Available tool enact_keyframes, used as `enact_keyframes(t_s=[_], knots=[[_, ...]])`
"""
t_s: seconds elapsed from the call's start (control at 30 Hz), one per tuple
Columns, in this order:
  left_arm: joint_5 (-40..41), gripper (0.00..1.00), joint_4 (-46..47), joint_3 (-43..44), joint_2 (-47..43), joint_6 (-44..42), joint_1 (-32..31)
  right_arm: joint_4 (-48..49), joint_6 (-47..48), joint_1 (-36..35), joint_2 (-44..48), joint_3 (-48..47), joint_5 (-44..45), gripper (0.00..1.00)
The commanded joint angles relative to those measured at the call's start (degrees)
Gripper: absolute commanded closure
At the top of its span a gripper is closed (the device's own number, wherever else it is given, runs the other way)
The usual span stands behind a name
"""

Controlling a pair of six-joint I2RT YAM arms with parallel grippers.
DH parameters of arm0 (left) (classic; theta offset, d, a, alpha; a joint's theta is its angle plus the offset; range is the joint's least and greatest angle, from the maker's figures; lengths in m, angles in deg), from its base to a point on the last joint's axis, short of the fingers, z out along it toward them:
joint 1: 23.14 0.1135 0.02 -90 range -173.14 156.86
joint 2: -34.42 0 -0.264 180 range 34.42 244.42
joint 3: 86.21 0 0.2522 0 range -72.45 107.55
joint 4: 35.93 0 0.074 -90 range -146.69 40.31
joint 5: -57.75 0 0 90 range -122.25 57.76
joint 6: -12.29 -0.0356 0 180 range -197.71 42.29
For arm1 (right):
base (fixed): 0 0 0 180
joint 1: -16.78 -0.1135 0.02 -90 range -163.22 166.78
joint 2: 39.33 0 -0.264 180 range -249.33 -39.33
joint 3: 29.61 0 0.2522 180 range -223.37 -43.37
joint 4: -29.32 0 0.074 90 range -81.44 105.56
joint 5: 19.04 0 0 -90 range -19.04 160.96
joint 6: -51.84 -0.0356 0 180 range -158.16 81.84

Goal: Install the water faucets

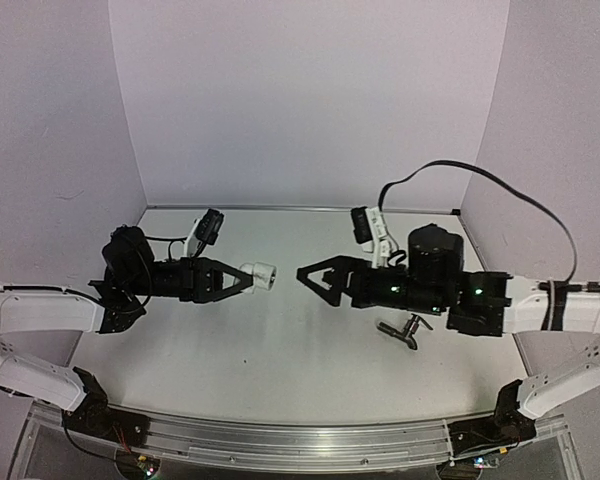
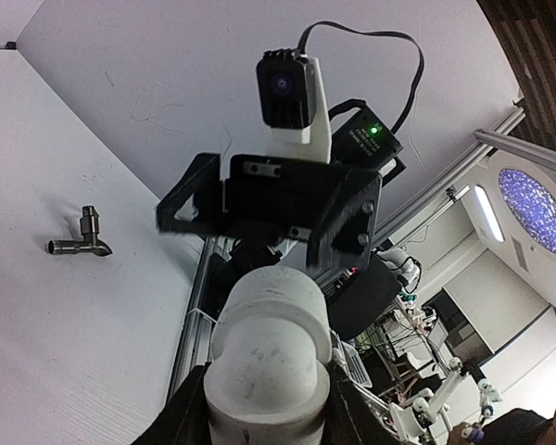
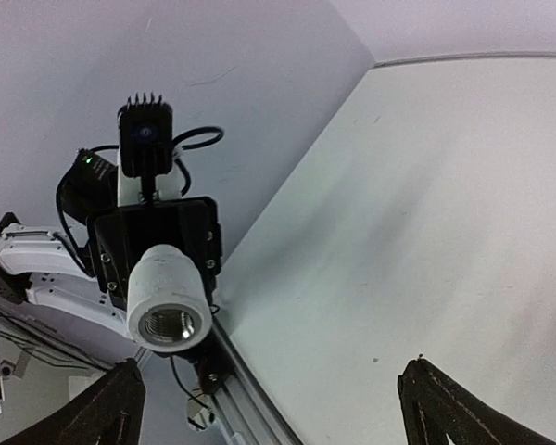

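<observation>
Left fingers (image 1: 225,268) closed, right fingers (image 1: 318,264) wide apart

No brand, number or sign can be read in any of the three views. The only lettering in sight is a patch of faint pale print (image 2: 354,141) on the dark box (image 2: 375,148) with the green light (image 2: 372,130), seen from the left wrist camera, and it is too small and blurred to make out.
</observation>
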Motion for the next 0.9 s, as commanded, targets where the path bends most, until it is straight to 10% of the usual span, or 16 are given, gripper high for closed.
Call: enact_keyframes(t_s=[0.0,0.43,0.57,0.87], knots=[[-1.8,1.00,3.9,0.3,1.0,-1.0,1.1,-27.8,6.9,2.3,15.9,3.0,20.0,0.02],[-0.7,1.00,3.9,2.9,6.6,2.4,1.9,-46.2,-5.4,25.5,24.0,15.6,11.7,0.07],[-1.2,1.00,3.9,2.9,6.5,2.3,1.9,-43.1,-2.8,31.4,22.1,19.1,7.1,0.17],[-1.1,1.00,3.9,1.7,5.2,1.9,1.9,-22.4,0.8,40.1,15.2,27.7,-7.9,0.06]])
